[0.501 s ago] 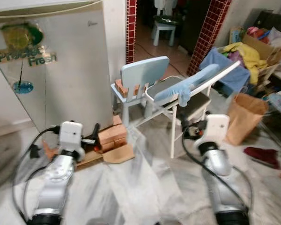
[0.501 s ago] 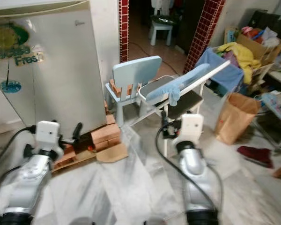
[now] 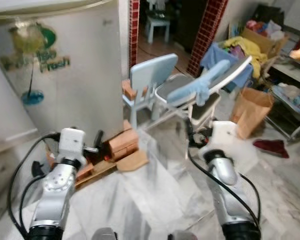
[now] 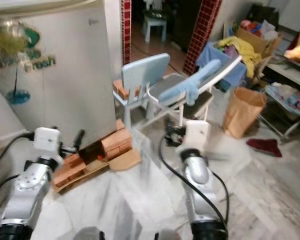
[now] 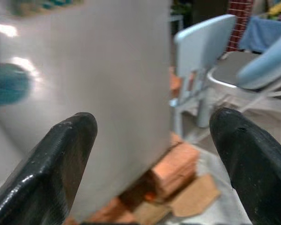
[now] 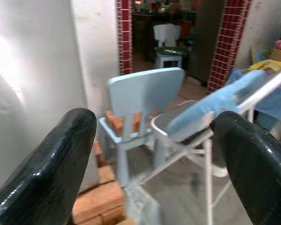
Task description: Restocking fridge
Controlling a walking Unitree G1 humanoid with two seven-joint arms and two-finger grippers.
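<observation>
The grey fridge (image 3: 65, 75), with a green "Fresh" sticker on its door, stands shut at the front left. My left gripper (image 5: 152, 119) is raised toward it and open, with nothing between its fingers (image 5: 61, 154). It hovers in the left eye view as the left gripper (image 3: 98, 139), short of the fridge's lower corner. My right gripper (image 6: 152, 119) is open and empty too, facing the two chairs. It hangs in the right eye view as the right gripper (image 4: 172, 135), over the marble floor.
Bricks (image 3: 122, 142) and a cardboard sheet (image 3: 133, 162) lie at the fridge's foot. A small light-blue chair (image 3: 152, 77) and a white folding chair (image 3: 210, 95) with a blue towel stand ahead. Right of them are a brown paper bag (image 3: 252, 112) and a clothes pile (image 3: 240, 50).
The whole picture has shifted and blurred, so the camera has moved. Both arms keep the same raised pose with fingers apart.
</observation>
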